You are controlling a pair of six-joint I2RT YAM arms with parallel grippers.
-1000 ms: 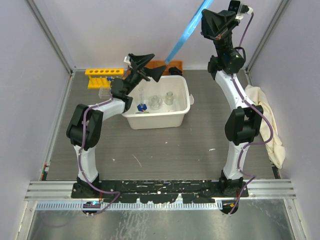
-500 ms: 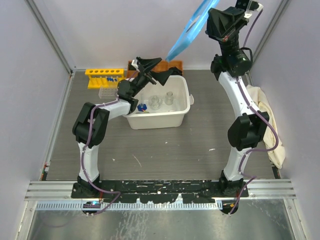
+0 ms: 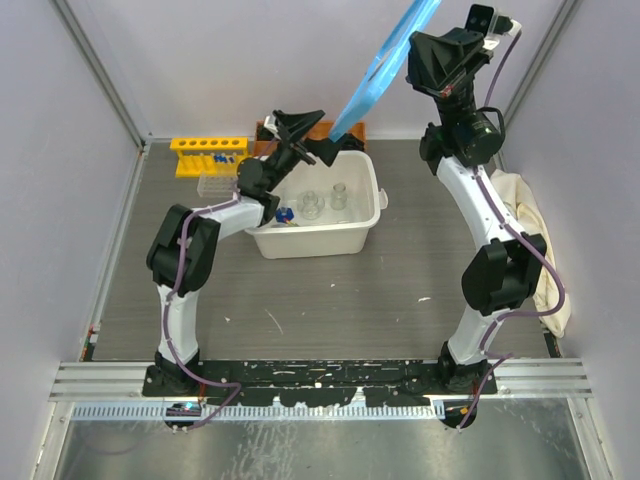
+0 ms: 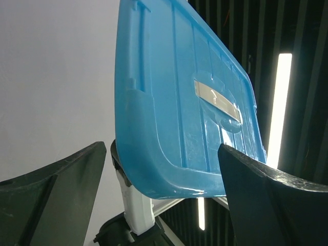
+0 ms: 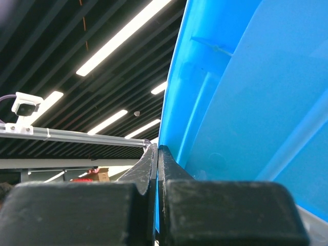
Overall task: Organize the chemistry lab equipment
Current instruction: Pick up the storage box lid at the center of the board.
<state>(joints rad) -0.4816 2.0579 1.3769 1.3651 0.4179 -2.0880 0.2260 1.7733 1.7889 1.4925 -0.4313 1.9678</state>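
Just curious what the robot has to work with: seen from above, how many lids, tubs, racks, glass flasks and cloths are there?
lid: 1
tub: 1
rack: 1
flasks: 2, both in the tub
cloth: 1
Total: 6

The lid (image 3: 385,65) is translucent sky blue, with a silvery label strip (image 4: 218,98). The tub (image 3: 318,232) is white; the flasks (image 3: 340,195) in it are clear, and a tube cap (image 3: 284,213) is blue. The tube rack (image 3: 208,152) is yellow. The tabletop (image 3: 330,290) is grey with streaked wood grain, and the cloth (image 3: 540,250) is cream. The left arm (image 3: 175,320) and right arm (image 3: 462,330) are white with black joints.
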